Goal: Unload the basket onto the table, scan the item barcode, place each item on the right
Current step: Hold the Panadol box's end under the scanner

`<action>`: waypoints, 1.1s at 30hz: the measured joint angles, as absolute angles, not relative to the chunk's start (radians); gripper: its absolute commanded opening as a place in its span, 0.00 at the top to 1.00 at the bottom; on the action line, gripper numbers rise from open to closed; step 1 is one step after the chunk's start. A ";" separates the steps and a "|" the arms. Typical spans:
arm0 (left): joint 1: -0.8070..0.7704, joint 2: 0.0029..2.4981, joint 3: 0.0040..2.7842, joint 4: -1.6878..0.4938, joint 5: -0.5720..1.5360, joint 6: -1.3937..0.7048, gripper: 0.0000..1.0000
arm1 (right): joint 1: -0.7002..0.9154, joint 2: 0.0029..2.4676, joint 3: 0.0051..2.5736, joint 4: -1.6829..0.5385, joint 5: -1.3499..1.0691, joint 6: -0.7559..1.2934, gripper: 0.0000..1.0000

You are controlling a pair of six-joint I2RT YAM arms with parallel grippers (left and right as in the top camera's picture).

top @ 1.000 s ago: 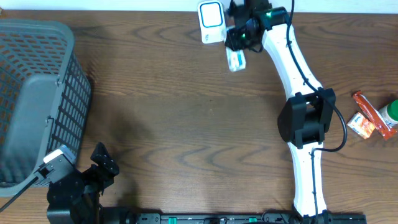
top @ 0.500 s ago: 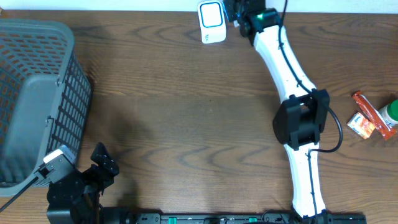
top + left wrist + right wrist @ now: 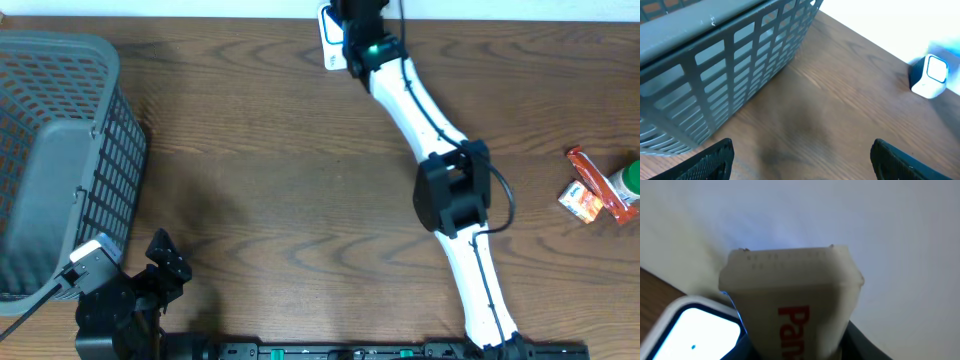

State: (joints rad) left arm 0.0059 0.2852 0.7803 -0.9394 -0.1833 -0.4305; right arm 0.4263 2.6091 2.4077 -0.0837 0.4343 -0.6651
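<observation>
Right gripper [image 3: 352,18] clamps the white tube [image 3: 790,295] at the scanner [image 3: 690,330]; left gripper [image 3: 802,162] gapes beside the basket [image 3: 740,65].

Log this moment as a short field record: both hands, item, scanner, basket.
right hand: shut on white packet with red lettering
item position: close to white scanner with lit window, far table edge
left hand: open, empty, beside grey plastic mesh basket
waiting: orange packets, right edge
</observation>
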 measured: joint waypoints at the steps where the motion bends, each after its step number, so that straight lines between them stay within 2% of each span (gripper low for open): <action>1: 0.006 0.285 0.780 -0.939 -0.183 -0.430 0.12 | 0.432 2.630 2.408 -0.054 0.455 -0.701 0.82; 9: 0.006 0.285 0.780 -0.940 -0.183 -0.430 0.12 | 0.477 2.729 2.408 0.072 0.534 -0.905 0.80; 14: 0.006 0.285 0.780 -0.940 -0.183 -0.430 0.12 | 0.504 2.733 2.408 0.084 0.535 -0.961 0.78; 20: 0.006 0.285 0.780 -0.940 -0.183 -0.430 0.12 | 0.510 2.733 2.408 0.102 0.532 -1.011 0.81; 26: 0.006 0.285 0.780 -0.940 -0.183 -0.430 0.12 | 0.509 2.739 2.408 0.193 0.532 -1.109 0.79; 33: 0.006 0.285 0.780 -0.940 -0.183 -0.430 0.12 | 0.529 2.760 2.408 0.131 0.535 -1.167 0.78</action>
